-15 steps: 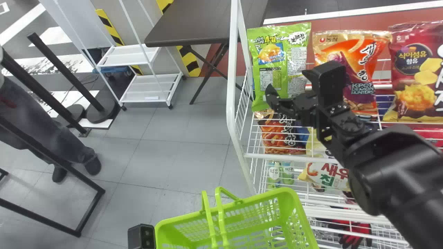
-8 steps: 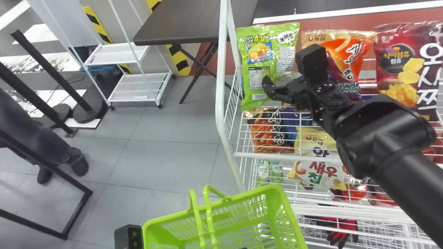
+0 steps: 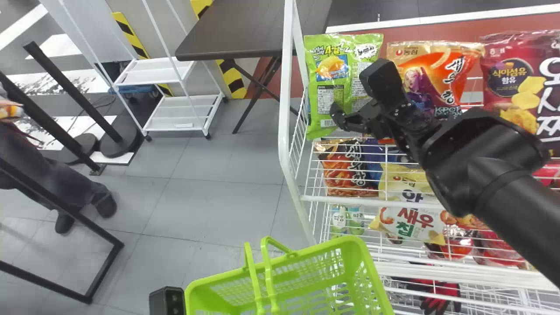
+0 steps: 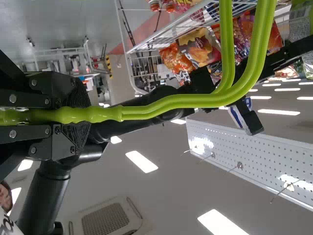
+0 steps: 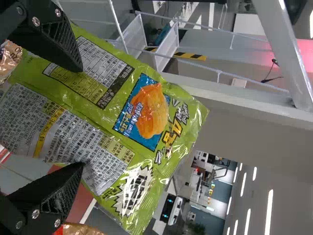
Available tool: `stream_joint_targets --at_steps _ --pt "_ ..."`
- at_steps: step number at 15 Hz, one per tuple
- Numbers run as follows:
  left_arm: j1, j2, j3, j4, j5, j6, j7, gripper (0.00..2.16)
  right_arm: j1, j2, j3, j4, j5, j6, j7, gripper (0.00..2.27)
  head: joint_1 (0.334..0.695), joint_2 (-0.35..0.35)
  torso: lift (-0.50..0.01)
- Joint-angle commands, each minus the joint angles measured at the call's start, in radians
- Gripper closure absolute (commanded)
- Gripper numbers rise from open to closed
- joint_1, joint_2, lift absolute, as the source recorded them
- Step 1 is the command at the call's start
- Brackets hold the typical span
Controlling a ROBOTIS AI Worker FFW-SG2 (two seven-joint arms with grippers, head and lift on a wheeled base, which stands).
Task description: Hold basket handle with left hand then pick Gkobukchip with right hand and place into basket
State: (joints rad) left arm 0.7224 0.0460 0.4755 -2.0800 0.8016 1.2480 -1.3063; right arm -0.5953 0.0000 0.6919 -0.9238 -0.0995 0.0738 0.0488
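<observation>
Right hand [image 3: 350, 103] nearer the green Gkobukchip bag [image 3: 326, 94]; fingers [image 5: 61, 39] wide apart, bag just beyond the gap between.

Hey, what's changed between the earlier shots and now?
In the head view, the right gripper has swung its body left and up, beside the green bag. Nothing was visibly grasped or released. The bag is where it was on the shelf, and the basket stayed put.
</observation>
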Motion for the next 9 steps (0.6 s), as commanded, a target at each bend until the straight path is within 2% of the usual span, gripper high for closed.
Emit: stream_joint_targets --at_steps 1,2,3,4,6,9 --pt "0.003 0.000 0.002 0.000 0.002 0.000 -0.002 2.15 -0.035 0.001 0.001 0.037 0.001 0.033 0.023 0.54 0.695 0.292 0.000" --pt "0.003 0.000 0.003 0.000 0.005 0.000 -0.002 2.15 -0.043 0.001 0.001 0.037 0.004 0.064 0.029 1.24 0.695 0.283 0.000" --pt "0.005 0.000 0.003 0.000 0.005 0.000 -0.002 2.15 -0.043 0.001 0.001 0.037 0.007 0.082 0.028 1.79 0.695 0.280 0.000" --pt "0.005 0.000 0.005 0.000 0.005 -0.003 -0.004 2.15 -0.043 0.001 0.003 0.037 0.015 0.100 0.028 2.13 0.695 0.277 0.000" --pt "0.005 0.000 0.005 0.000 0.005 -0.003 -0.007 2.15 -0.043 0.001 0.004 0.037 0.032 0.110 0.029 2.25 0.695 0.270 0.000" --pt "0.008 -0.002 0.008 0.001 0.007 -0.006 -0.008 2.15 0.000 0.001 0.011 -0.023 0.057 0.110 0.034 2.25 0.695 0.269 0.000"
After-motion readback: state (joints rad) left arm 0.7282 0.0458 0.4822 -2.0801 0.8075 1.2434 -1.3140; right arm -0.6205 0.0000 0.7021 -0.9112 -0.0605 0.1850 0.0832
